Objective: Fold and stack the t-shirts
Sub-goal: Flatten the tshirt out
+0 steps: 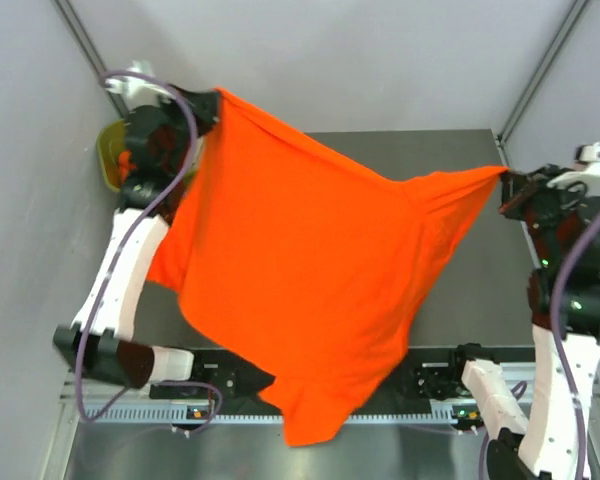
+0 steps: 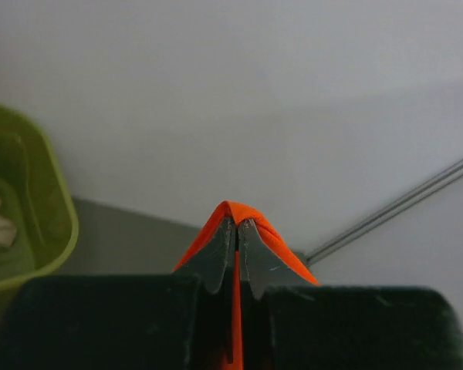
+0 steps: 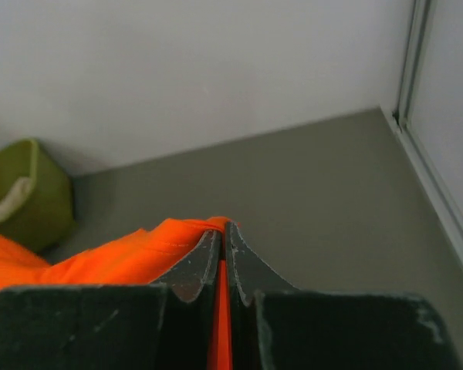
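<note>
Opening step of the fold, with the garment held aloft for spreading. The left fingers [image 2: 225, 250] are pressed together on a fold of bright orange cloth that wraps over their tips. The right fingers [image 3: 212, 254] are likewise closed, pinching a bunched point of the same fabric. The orange t-shirt [image 1: 300, 270] stretches as a slack sheet between the two sets of fingers and sags below them, its lowest flap hanging down toward the arm bases. It appears to be clear of the surface [image 3: 316, 177] over most of its area. Which seams or corners are pinched cannot be told. An olive-green bin [image 2: 31, 200] stands beside and below the left fingers. No fold has yet been made. The next move probably calls for lowering both grips together, keeping the cloth taut, so that it lies flat and unwrinkled.
</note>
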`<state>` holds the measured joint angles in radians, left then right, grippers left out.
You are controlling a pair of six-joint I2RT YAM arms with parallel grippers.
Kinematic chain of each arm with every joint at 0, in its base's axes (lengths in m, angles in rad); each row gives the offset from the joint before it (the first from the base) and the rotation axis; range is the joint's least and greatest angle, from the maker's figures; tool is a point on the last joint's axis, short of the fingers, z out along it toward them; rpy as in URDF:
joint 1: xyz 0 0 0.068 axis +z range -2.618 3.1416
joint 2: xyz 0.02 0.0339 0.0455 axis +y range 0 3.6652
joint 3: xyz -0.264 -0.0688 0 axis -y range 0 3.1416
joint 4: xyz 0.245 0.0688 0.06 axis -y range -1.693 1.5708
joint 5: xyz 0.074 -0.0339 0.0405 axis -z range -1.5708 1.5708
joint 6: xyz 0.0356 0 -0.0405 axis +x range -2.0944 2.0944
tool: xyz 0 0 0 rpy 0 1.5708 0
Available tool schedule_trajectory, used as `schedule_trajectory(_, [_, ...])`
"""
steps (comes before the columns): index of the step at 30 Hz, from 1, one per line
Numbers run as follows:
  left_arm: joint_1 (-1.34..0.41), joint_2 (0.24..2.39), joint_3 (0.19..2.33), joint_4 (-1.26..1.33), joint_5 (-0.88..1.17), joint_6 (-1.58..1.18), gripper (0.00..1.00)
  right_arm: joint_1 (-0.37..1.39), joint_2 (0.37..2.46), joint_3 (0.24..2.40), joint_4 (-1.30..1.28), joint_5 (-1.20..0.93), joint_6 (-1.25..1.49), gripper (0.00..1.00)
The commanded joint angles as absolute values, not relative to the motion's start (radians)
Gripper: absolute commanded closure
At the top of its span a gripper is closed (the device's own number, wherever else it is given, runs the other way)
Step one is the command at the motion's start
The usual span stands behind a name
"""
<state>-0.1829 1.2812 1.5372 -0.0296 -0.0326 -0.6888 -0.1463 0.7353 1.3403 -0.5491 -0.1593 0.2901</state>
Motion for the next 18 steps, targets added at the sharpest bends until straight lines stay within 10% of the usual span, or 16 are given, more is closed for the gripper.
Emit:
schedule_trajectory(1, [-0.184,1.424,1.453,0.090,0.089,-0.718,1.00,-0.153,0.745,1.124,-0.306,-0.097,0.255,1.00])
schedule_trajectory(9, [-0.242,1.882,1.532,0.183,0.141,-0.736,1.00,-0.189,1.056,0.951,-0.065,-0.051,0.170,1.00])
schedule_trajectory(18, [-0.242,2.308,1.960,0.075,0.176,-0.755,1.00,-0.218,1.506,1.219,-0.077,-0.095,0.069,1.00])
